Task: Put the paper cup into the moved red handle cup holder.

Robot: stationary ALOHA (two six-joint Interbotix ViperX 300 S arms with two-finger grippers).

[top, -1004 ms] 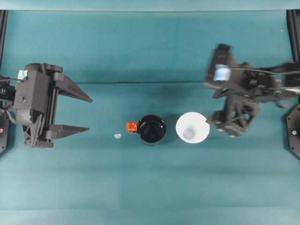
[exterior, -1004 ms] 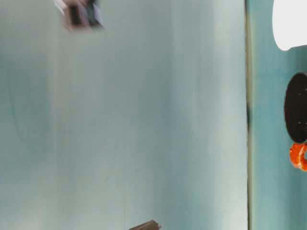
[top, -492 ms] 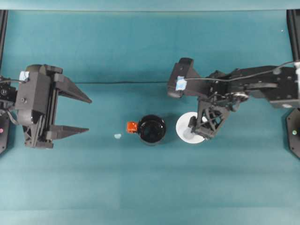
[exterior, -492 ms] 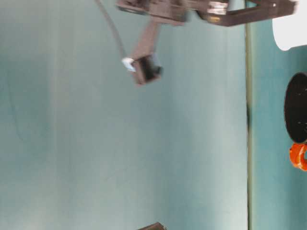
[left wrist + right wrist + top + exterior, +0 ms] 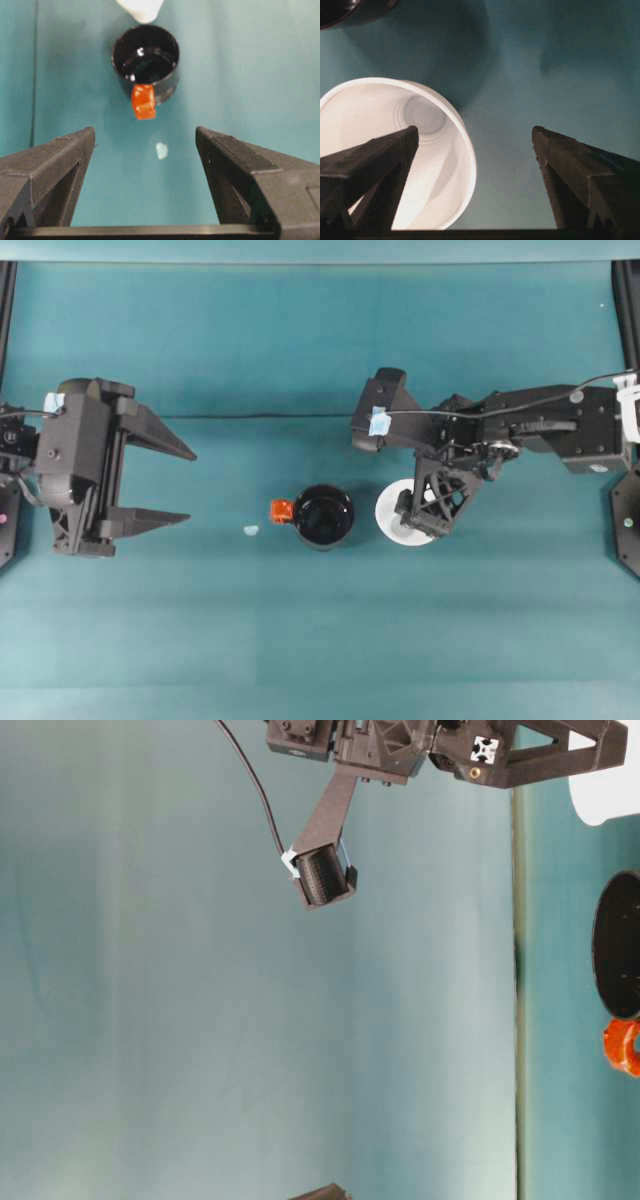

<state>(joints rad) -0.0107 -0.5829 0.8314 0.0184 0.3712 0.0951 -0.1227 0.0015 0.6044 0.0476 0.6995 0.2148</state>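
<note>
The white paper cup (image 5: 391,517) stands upright on the teal table, just right of the black cup holder (image 5: 324,516). The holder's orange-red handle (image 5: 282,510) points left. My right gripper (image 5: 424,511) is open and hangs over the cup's right side. In the right wrist view the cup (image 5: 380,150) lies under the left finger (image 5: 370,170). Its rim falls between the two fingers, and the right finger (image 5: 585,170) is outside it. My left gripper (image 5: 190,483) is open at the far left, well apart from the holder (image 5: 146,57), which it faces.
A tiny pale scrap (image 5: 250,530) lies left of the handle. A dark seam (image 5: 270,417) crosses the table behind the cups. Black frame posts stand at the table's left and right edges. In the table-level view the right arm (image 5: 400,745) hangs above the cup (image 5: 605,795).
The right arm swung in from the right and came down over the paper cup, then settled a little further left. The left arm, cup and holder have stayed put.
</note>
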